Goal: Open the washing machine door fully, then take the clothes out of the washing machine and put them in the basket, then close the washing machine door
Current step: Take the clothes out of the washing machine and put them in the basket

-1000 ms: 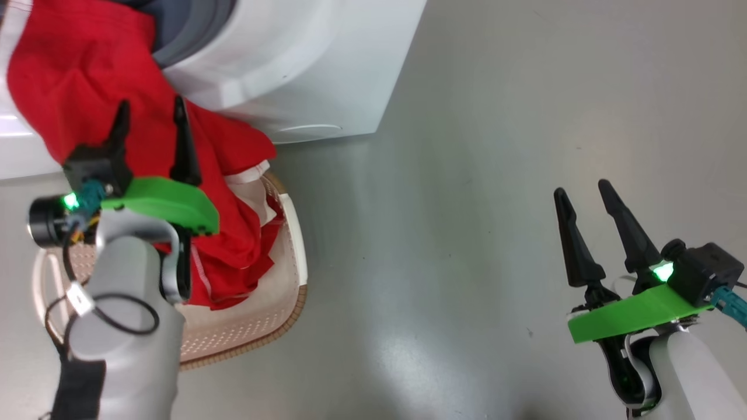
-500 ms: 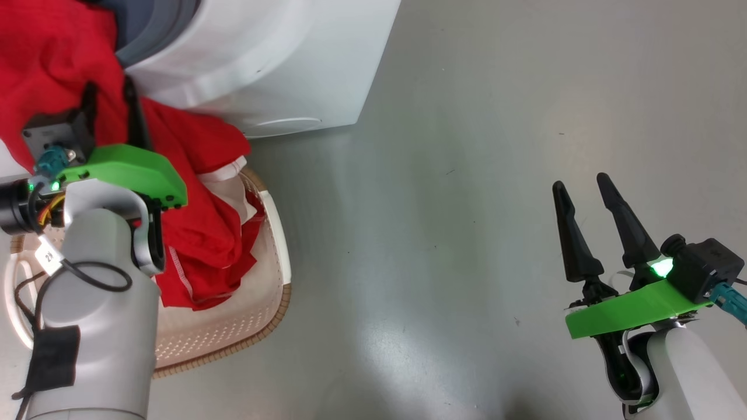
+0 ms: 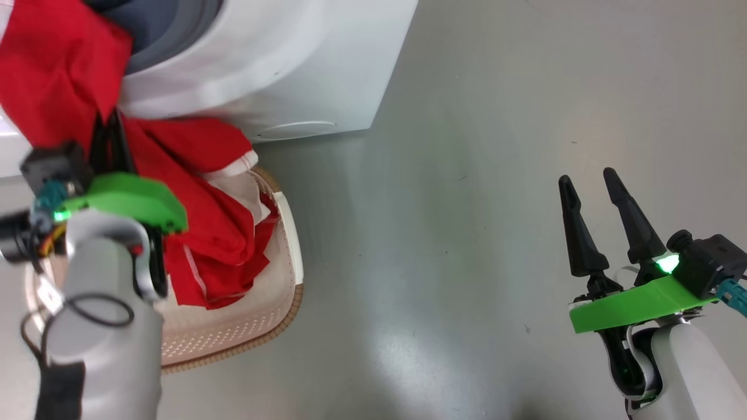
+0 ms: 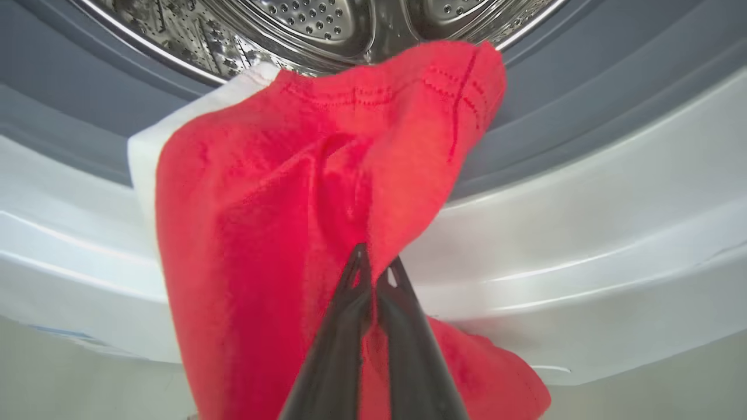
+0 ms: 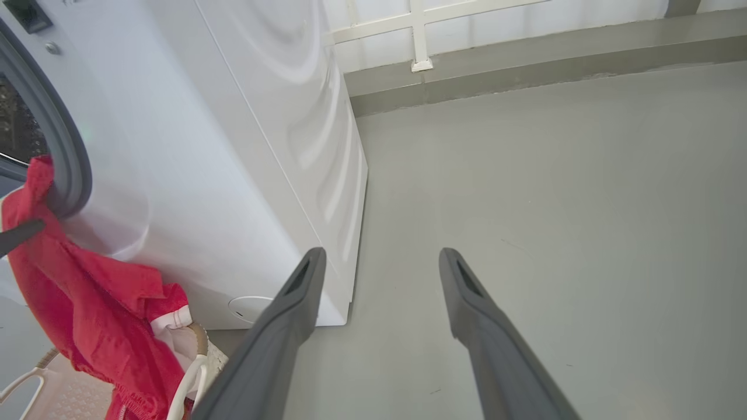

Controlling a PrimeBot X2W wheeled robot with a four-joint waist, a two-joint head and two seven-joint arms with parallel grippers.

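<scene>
**Grippers.** The left gripper (image 4: pixel 376 256) has its fingers pressed together, clamped on a fold of the red clothes (image 4: pixel 262 233). The grip point lies in front of the white lower front of the machine (image 3: pixel 280 58), below the drum opening. The right gripper (image 3: pixel 586 177) has its fingers spread apart and holds nothing. It hovers over bare floor (image 3: pixel 467 233) on the robot's right, well apart from the machine.

**Basket.** The basket (image 3: pixel 292 245) stands on the floor just beside the machine front, partly under the left forearm. The lower end of the clothes lies inside it. A white-trimmed part rests at the rim nearest the machine.

**Clothes.** The red fabric hangs out of the drum opening, over the grey gasket (image 4: pixel 554 105) and down the white front into the basket. The clothes are thus partly in the machine and partly in the basket. In the left wrist view, a white strip runs along one edge where the fabric crosses the gasket.

**Machine.** Beyond the fabric, the perforated steel drum (image 4: pixel 315 17) is exposed. A small round flap (image 3: pixel 295 129) sits low on the front, near the corner. Behind the machine, a pale wall (image 5: pixel 525 23) meets the floor.
</scene>
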